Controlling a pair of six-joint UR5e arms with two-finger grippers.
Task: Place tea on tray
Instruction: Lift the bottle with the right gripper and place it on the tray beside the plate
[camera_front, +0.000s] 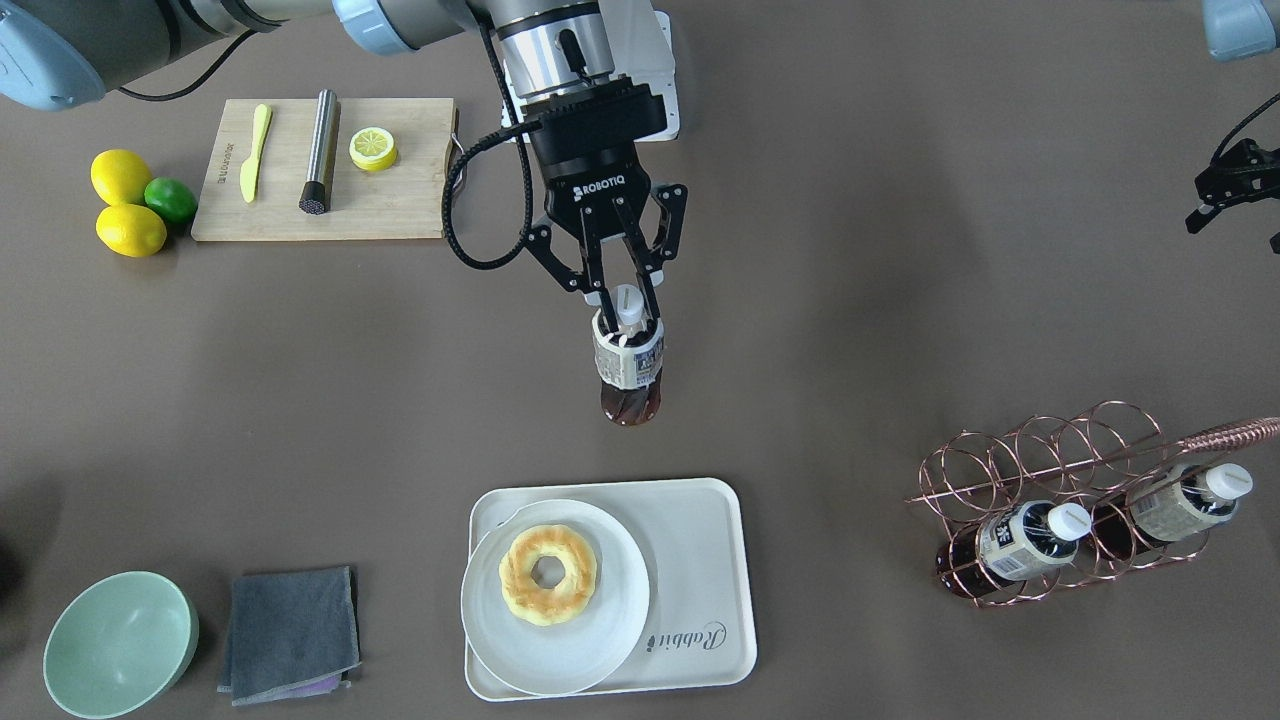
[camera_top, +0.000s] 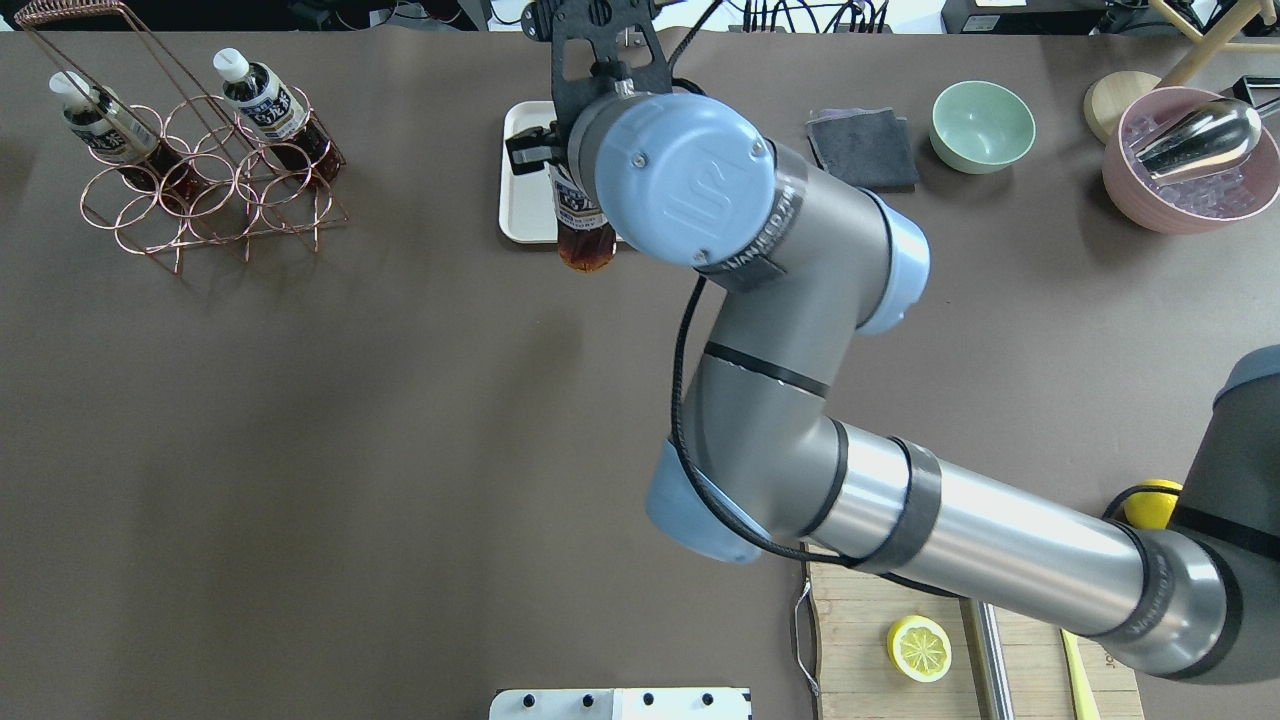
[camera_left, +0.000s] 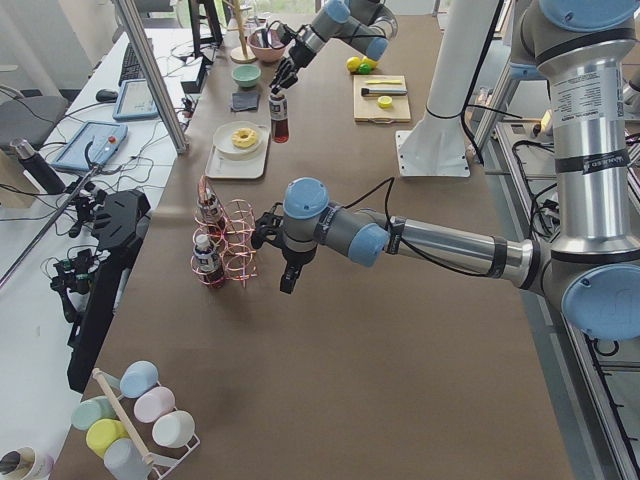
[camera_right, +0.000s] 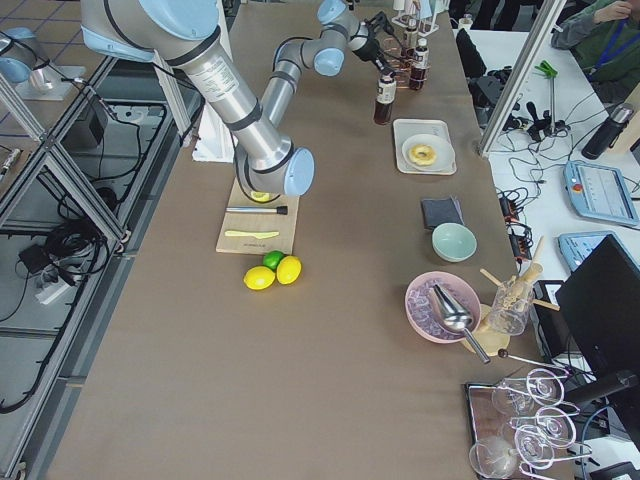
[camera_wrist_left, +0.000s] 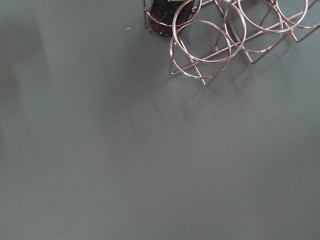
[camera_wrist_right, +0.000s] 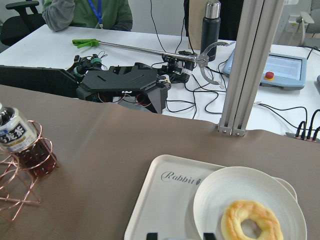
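My right gripper (camera_front: 626, 312) is shut on the neck of a tea bottle (camera_front: 629, 370), just under its white cap. It holds the bottle upright over the table, a little short of the tray's robot-side edge. The bottle also shows in the overhead view (camera_top: 586, 240). The cream-white tray (camera_front: 695, 560) with the "Rabbit" logo lies beyond it, and its left half is bare. My left gripper (camera_left: 289, 282) hangs over the table beside the copper rack (camera_front: 1050, 480). It is open.
A white plate (camera_front: 590, 640) with a donut (camera_front: 548, 575) fills the tray's right half. The rack holds two more tea bottles (camera_front: 1025, 540). A cutting board (camera_front: 400, 200), lemons (camera_front: 130, 228), a green bowl (camera_front: 120, 640) and a grey cloth (camera_front: 290, 630) lie on the table.
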